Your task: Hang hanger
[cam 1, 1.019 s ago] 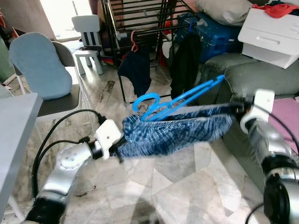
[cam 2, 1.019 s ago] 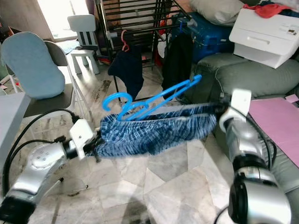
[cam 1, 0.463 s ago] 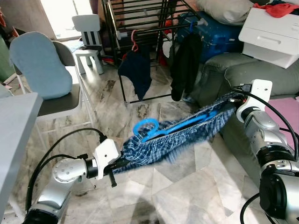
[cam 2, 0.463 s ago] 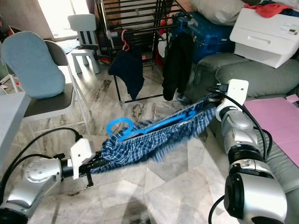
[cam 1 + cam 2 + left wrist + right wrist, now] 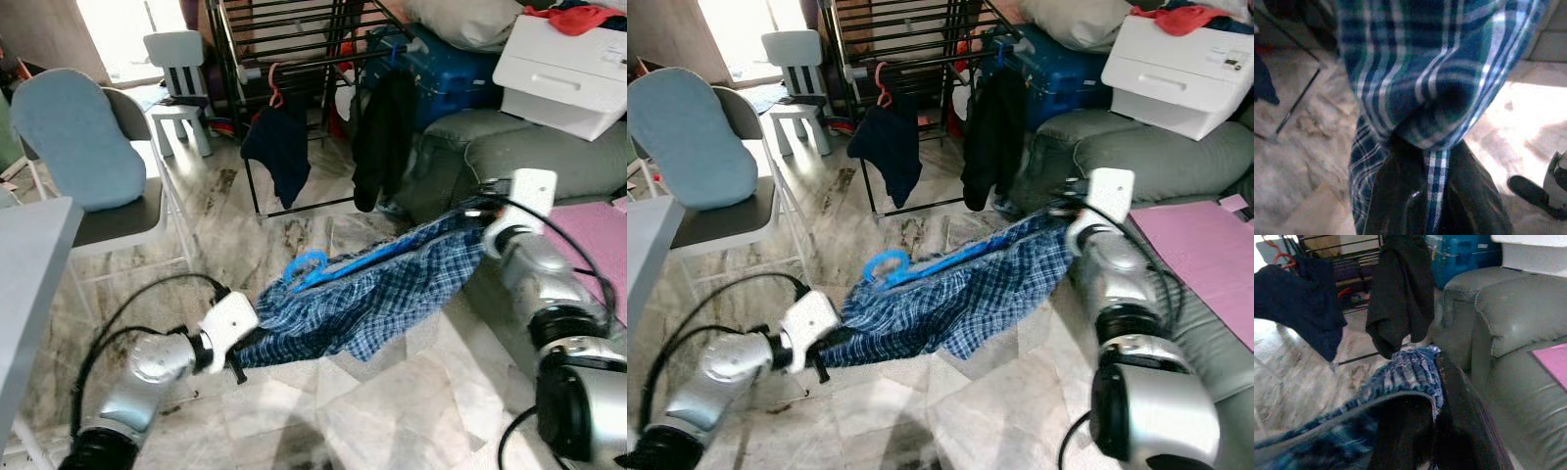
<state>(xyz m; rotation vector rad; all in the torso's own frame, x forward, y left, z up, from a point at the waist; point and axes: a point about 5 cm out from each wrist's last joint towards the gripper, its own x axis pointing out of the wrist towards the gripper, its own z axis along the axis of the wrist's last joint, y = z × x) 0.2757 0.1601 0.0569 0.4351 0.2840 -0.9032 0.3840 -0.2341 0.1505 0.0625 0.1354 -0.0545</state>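
My left gripper (image 5: 238,345) sits low above the floor, fingers pinched on one end of the blue plaid garment (image 5: 372,299); in the left wrist view the cloth is bunched right between them. A second ago this arm was riding much higher with the cloth pulled nearly level, so it has dropped, and the garment now sags in a slack drape instead of a tight band. Just above and right of that gripper lies the blue hanger (image 5: 338,269), its hook curled beside the near end of the cloth and its bar running along the upper edge toward my other arm (earlier it stood up off the fabric; now it lies flat against it). My right gripper (image 5: 487,212) is clamped on the far end of the garment, up next to the grey sofa (image 5: 490,157). I'd say hanging is not yet done. Beyond the garment stands the black drying rack (image 5: 294,59), a dark shirt (image 5: 279,147) and a black garment (image 5: 377,132) hung on it. Below me is marble tile floor (image 5: 372,401); off my left arm, a chair with a blue cushion (image 5: 73,137).
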